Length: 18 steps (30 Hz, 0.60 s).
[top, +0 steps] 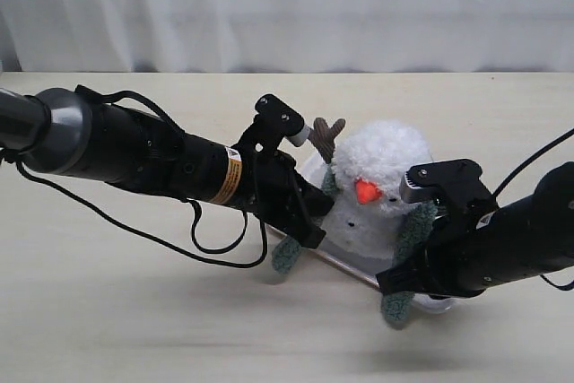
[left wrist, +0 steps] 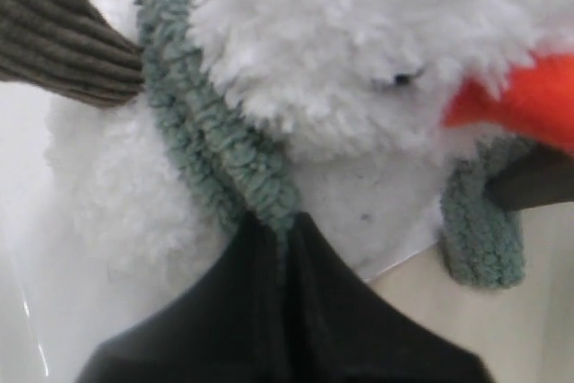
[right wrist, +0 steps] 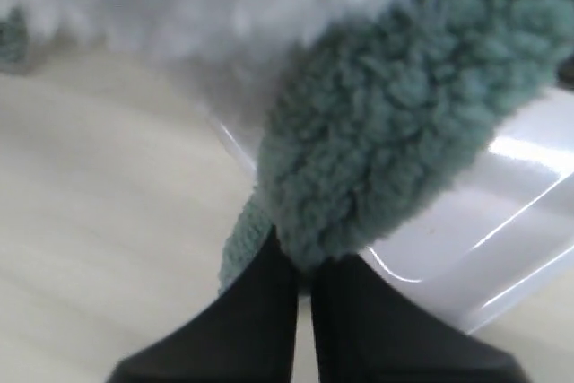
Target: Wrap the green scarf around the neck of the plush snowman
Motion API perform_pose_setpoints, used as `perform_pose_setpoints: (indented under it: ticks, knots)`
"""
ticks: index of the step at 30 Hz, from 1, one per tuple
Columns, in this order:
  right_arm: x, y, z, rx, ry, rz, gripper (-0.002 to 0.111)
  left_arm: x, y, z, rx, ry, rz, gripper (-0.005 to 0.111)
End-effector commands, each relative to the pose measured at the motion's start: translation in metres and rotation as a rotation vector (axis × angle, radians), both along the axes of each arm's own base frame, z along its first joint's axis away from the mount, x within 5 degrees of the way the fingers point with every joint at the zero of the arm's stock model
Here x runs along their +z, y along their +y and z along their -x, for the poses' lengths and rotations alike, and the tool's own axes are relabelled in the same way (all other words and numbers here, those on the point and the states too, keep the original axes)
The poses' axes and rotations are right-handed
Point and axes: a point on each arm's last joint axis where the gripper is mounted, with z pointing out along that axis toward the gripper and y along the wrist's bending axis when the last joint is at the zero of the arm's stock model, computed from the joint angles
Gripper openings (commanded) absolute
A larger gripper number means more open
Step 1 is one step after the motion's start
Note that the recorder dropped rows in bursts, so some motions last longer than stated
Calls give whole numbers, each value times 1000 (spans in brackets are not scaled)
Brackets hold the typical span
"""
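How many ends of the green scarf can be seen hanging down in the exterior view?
2. One end hangs beside the left end effector; the other end hangs below the right end effector. The rest of the green scarf is mostly hidden.

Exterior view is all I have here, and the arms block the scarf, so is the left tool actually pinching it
Observer: Yes. The left tool is shut on the green scarf, which runs up beside the plush snowman.
Operator: And the right one?
Observer: The right tool is shut on the scarf's other side, over the edge of the white tray.
Operator: Is the scarf crossed under the nose?
Observer: Not visibly. The left wrist view shows bare white plush between the two green strands.
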Motion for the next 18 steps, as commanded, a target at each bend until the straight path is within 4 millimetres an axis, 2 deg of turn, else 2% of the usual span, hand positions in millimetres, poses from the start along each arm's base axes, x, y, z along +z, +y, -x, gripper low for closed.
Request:
perform_pose_setpoints:
  ticks: [1,10,18]
  knots:
    - [2,3,7,46,33,-35,4,2,-4,3,-21,20,42,0]
    - [7,9,22,142,129,-101,4,3,-5,2,9,37,60,0]
    - [6,8,20,136,93,-95,4,4,-5,3,22,61,72,0]
